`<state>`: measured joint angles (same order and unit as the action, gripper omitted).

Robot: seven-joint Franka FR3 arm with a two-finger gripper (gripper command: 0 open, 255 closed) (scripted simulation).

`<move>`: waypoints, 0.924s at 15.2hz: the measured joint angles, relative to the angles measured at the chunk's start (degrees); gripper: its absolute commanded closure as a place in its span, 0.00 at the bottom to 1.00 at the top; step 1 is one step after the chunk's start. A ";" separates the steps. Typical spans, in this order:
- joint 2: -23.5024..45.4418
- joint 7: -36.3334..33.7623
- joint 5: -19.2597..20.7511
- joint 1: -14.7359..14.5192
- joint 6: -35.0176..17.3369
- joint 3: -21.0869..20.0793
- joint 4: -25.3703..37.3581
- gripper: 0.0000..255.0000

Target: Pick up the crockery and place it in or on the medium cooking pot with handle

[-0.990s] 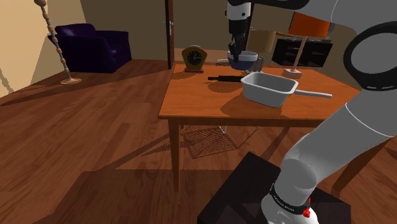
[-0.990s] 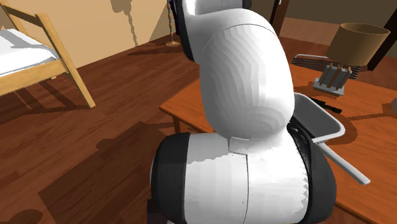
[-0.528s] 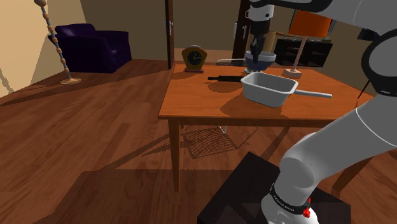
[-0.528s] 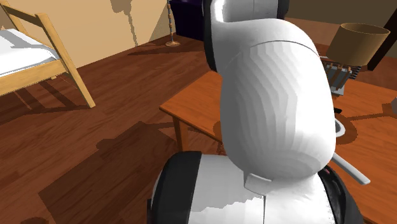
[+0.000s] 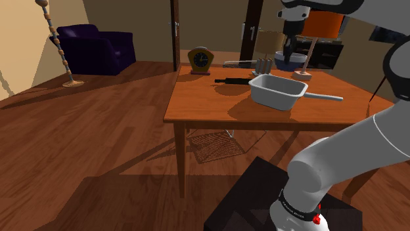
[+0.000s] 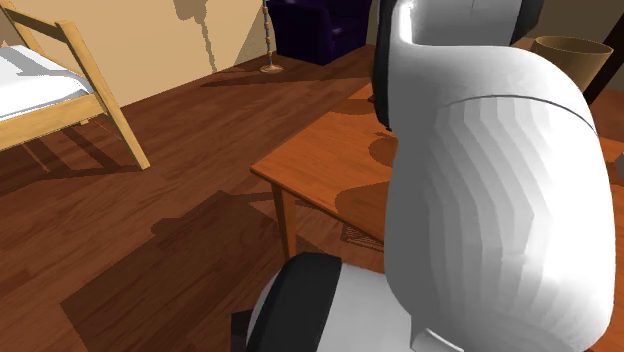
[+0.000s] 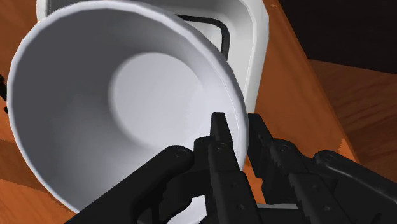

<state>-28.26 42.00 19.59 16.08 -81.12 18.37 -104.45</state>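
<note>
Bowl (image 7: 121, 95) half hiding pot (image 7: 256, 38), fingers (image 7: 220, 135) clasping rim

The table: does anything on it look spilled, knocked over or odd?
Nothing is spilled or toppled. The one unusual sight is the bowl, up off the table, pinched by its rim in the black gripper, near the upright white pot.

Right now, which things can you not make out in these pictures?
- Second exterior view: the white arm hides most of the brown wooden table.
- Wrist view: the white round bowl, clasped by the black gripper, covers the white long-handled pot's inside.
- Shoulder view: whether the bowl hangs over the pot is too small to tell.
</note>
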 measured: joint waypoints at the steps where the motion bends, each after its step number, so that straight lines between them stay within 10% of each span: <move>1: -0.10 1.30 0.40 0.30 0.22 0.88 0.50 1.00; 14: -3.67 6.00 3.44 2.29 -6.04 6.18 -7.37 1.00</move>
<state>-31.94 48.00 23.04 18.38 -87.17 24.56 -111.81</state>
